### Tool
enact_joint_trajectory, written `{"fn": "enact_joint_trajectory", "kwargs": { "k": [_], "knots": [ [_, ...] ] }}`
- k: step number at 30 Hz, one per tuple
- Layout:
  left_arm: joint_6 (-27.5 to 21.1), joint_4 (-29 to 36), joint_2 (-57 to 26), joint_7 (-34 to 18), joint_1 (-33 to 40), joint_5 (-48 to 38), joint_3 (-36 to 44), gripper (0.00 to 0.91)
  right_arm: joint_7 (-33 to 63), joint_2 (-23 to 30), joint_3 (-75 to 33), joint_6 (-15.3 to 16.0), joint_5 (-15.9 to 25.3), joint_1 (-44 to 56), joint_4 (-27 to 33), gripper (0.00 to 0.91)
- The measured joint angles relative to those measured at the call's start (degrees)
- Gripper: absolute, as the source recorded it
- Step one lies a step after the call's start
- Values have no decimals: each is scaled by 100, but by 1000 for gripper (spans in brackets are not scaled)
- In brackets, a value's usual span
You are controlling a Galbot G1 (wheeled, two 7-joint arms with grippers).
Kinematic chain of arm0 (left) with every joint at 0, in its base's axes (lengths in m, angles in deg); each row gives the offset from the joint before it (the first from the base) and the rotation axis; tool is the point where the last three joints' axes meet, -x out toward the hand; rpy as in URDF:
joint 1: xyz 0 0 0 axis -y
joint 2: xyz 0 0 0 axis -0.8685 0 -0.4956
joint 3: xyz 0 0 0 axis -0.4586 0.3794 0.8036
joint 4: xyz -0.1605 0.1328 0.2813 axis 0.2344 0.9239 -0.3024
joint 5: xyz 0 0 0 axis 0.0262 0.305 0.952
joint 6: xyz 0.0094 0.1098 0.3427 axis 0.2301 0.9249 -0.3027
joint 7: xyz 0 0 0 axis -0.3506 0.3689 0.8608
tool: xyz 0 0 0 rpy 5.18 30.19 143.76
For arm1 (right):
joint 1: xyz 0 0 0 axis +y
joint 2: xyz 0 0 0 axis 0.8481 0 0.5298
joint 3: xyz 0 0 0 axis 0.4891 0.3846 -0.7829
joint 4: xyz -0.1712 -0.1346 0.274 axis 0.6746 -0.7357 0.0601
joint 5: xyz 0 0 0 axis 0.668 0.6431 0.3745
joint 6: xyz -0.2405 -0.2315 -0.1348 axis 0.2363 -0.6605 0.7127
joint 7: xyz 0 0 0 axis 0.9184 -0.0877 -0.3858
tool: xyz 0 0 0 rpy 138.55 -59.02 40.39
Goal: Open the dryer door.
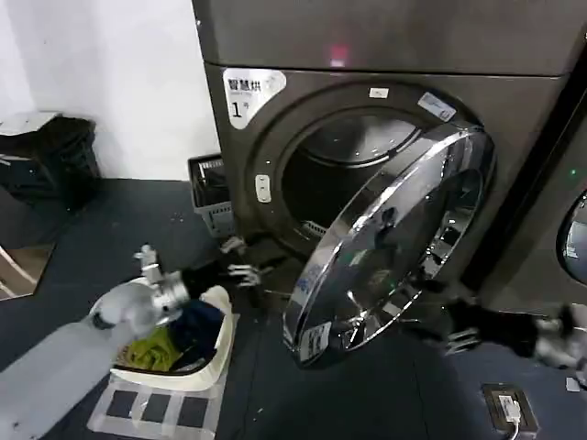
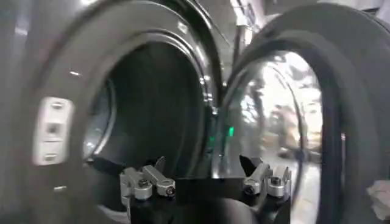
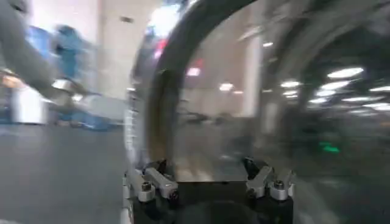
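The dryer door (image 1: 390, 238) hangs partly swung out from the machine, hinged at its right side, chrome rim and dark glass facing front-left, with a small white sticker (image 1: 315, 339) low on the rim. The drum opening (image 1: 335, 174) behind it is exposed. My left gripper (image 1: 246, 273) is open, low at the opening's left edge, clear of the door's free edge. In the left wrist view the left gripper (image 2: 204, 167) faces the gap between drum (image 2: 152, 103) and door (image 2: 286, 109). My right gripper (image 1: 449, 330) is open beside the door's lower right; in its wrist view the right gripper (image 3: 205, 167) is close to the chrome rim (image 3: 152, 103).
A white laundry basket (image 1: 215, 362) with clothes stands on the floor under my left arm. A grey crate (image 1: 209, 192) sits left of the machine and dark bags (image 1: 46, 156) lie at the far left. The neighbouring machine's round door (image 1: 576, 238) is at the right edge.
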Motion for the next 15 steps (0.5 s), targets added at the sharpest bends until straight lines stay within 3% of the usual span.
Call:
{"fn": "enact_joint_trajectory", "kwargs": {
  "k": [3,9,13,15],
  "knots": [
    [-16,66,120,54,235,0,361,907,446,202,-745,49,59,257,-123,907],
    [-13,174,360,159,513,49,914,907,1963,530,-1918,325,584,699,-325,907],
    [-24,273,509,143,703,9,1198,907,2753,648,-2631,882,738,821,-384,907],
    [-28,359,571,112,811,-29,1350,907,3121,677,-2996,1005,748,826,-333,907]
  ]
}}
